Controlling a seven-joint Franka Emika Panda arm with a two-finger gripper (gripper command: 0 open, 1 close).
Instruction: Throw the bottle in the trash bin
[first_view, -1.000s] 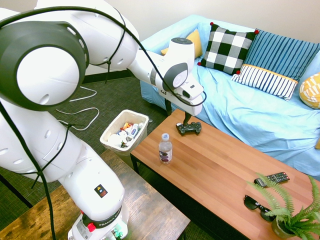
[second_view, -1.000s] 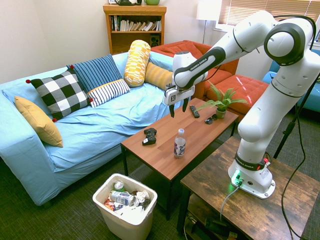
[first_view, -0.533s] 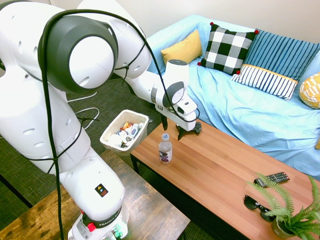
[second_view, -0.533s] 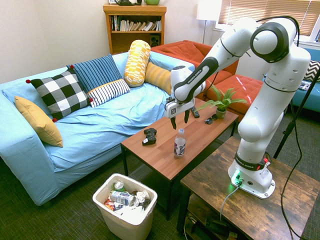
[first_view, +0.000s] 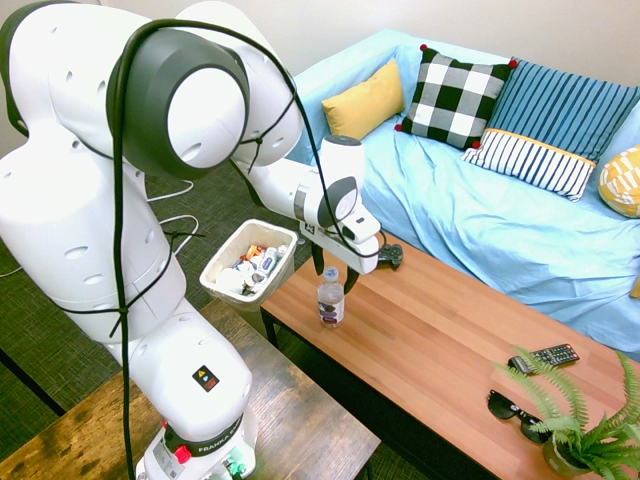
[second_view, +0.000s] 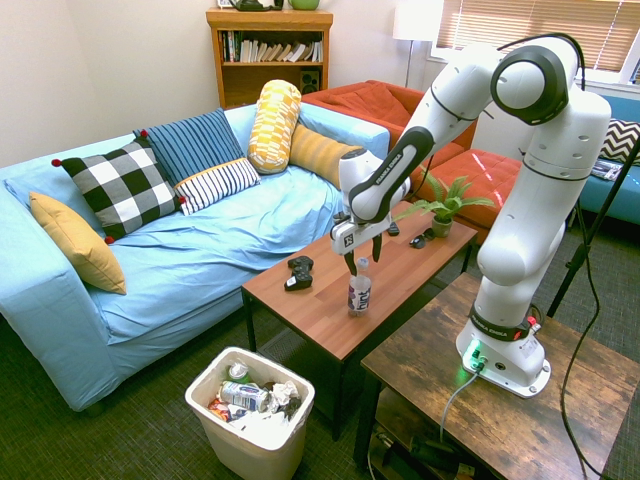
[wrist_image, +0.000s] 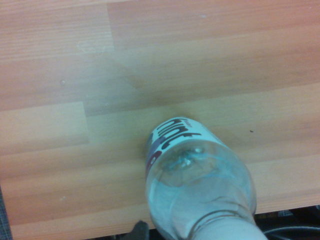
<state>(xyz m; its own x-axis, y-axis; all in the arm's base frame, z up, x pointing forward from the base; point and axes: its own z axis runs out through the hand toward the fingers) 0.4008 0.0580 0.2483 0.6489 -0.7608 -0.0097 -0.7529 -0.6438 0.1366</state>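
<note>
My claw (second_view: 361, 266) is spread wide, fingers either side of the bottle (second_view: 359, 288) cap, not squeezing. The bottle stands upright on the coffee table (first_view: 450, 350), trash bin (second_view: 250, 413) on the floor nearby.

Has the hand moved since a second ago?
Yes. The hand has come down and away from the game controller, toward the bottle, now open around its cap.

First exterior looks down from behind the arm toward the sofa (first_view: 480, 210); second faces back from across the room. Both share the coffee table (first_view: 430, 340) (second_view: 330, 300); wrist hangs close above it (wrist_image: 100, 75).
</note>
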